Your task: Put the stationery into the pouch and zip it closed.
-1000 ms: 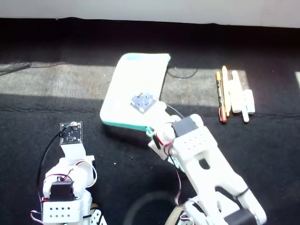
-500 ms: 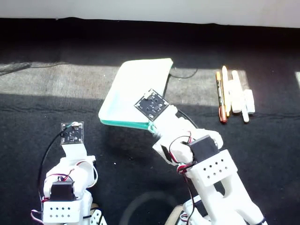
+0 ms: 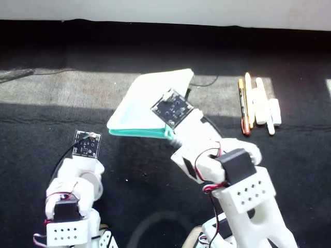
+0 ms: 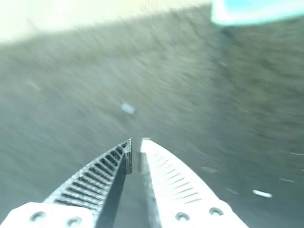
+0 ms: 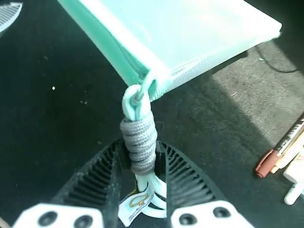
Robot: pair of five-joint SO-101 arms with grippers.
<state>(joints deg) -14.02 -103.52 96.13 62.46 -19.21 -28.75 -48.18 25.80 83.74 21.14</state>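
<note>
Pouch (image 3: 139,103) tilted up off black mat (image 3: 129,170) compared with a second ago — right arm drawn back. Right gripper (image 5: 139,148) clamped on zipper pull cord (image 5: 137,135). Left gripper (image 4: 137,142) pinched together, empty, shifted slightly. Stationery (image 3: 257,103) well apart, not loaded — pull seems to lift pouch rather than run zipper.

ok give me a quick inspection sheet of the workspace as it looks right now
surface: black cloth, sunlit band across it
job's things: pouch looks lifted at the end with its pull cord; pens and markers in a row on the cloth, outside the pouch
clutter: nothing seen
jaws: right jaws shut on the pull cord; left jaws shut, empty, above bare cloth
cables: thin dark cable on the cloth behind the pouch; arm wiring
surroundings: pale wall at the far edge
</note>
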